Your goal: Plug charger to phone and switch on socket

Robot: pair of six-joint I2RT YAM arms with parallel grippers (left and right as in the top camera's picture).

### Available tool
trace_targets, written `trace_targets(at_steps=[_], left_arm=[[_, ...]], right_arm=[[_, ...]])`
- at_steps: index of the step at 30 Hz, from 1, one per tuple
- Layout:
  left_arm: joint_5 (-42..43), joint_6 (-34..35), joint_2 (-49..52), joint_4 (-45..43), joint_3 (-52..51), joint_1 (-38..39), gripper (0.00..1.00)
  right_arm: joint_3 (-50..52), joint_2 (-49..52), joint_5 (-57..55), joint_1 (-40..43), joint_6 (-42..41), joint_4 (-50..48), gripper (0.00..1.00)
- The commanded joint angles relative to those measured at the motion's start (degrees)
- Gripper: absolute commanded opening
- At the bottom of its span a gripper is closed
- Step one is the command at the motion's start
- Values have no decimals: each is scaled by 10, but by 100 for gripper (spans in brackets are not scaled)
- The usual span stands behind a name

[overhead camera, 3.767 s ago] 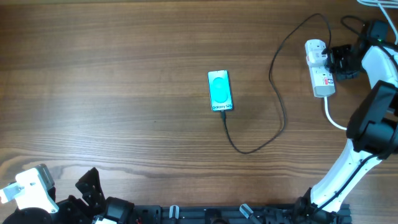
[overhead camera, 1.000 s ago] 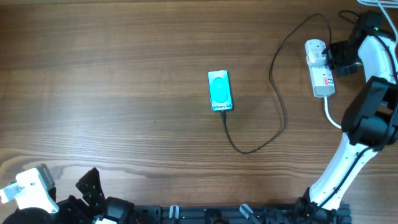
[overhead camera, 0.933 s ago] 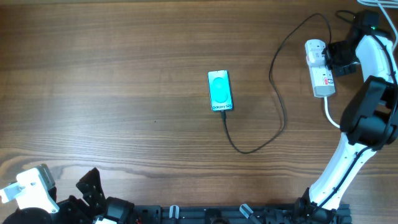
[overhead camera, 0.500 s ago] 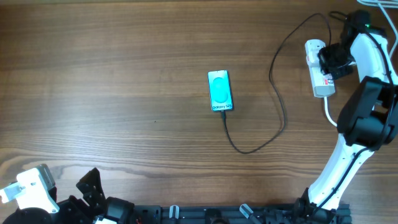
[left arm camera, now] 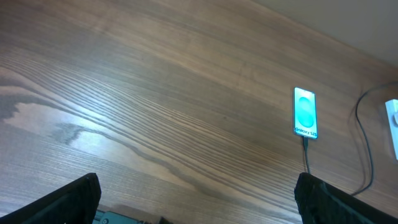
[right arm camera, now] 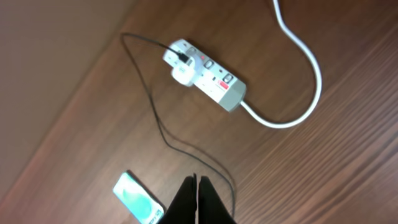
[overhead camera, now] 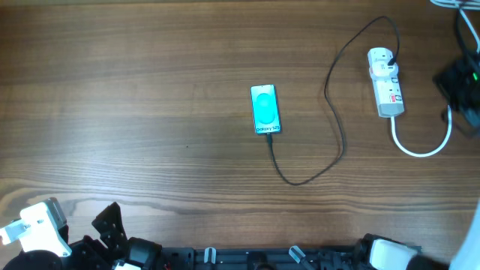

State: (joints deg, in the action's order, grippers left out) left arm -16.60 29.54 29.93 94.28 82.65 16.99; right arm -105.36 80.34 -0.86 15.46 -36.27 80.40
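Note:
The phone [overhead camera: 265, 109] lies flat mid-table with its turquoise screen lit; it also shows in the left wrist view [left arm camera: 305, 113] and the right wrist view [right arm camera: 138, 198]. The thin black charger cable [overhead camera: 339, 142] meets the phone's lower edge, loops right and runs up to a white adapter in the socket [overhead camera: 385, 84]. The socket [right arm camera: 205, 71] shows a red mark by its switches. My right gripper [right arm camera: 197, 186] is shut, empty and raised well clear of the socket. My left gripper [left arm camera: 199, 205] is open and empty at the near left edge.
The socket's thick white lead [overhead camera: 420, 152] curves off toward the right edge, and shows in the right wrist view [right arm camera: 305, 93]. The right arm's dark body [overhead camera: 459, 81] sits at the far right. The arm bases [overhead camera: 225, 259] line the front edge.
My right gripper was against the socket's right side; it has pulled away to the right and risen. The lead's loop now shows. Phone, cable and left arm have not moved.

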Motion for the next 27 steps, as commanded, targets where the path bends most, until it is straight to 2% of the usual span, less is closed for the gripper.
trace_targets(at_steps=[1,2,4,5,6,8,9,10,11,14,23,27], left_arm=[[3,10,-3,-2,-3,2,100],[3,10,-3,-2,-3,2,100],[3,10,-3,-2,-3,2,100],[3,10,-3,-2,-3,2,100],[3,10,-3,-2,-3,2,100],[3,10,-3,-2,-3,2,100],[3,10,-3,-2,-3,2,100],[3,10,-3,-2,-3,2,100],[3,10,-3,-2,-3,2,100],[3,10,-3,-2,-3,2,100],[3,10,-3,-2,-3,2,100],[3,10,-3,-2,-3,2,100]], right_arm=[[-1,-104,7,-1,34,73,5],[-1,-119,7,-1,33,92,7],[2,-158,15,-1,57,118,17],[5,-186,31,-1,121,118,19],[8,-203,44,-1,158,118,26],[27,-259,87,-1,213,118,53],[42,-284,103,-1,212,118,61],[61,-316,118,-1,212,118,77],[77,-342,123,-1,212,118,100],[124,-420,124,-1,215,118,100],[371,-649,146,-1,231,118,100],[474,-708,181,-1,219,103,100]])
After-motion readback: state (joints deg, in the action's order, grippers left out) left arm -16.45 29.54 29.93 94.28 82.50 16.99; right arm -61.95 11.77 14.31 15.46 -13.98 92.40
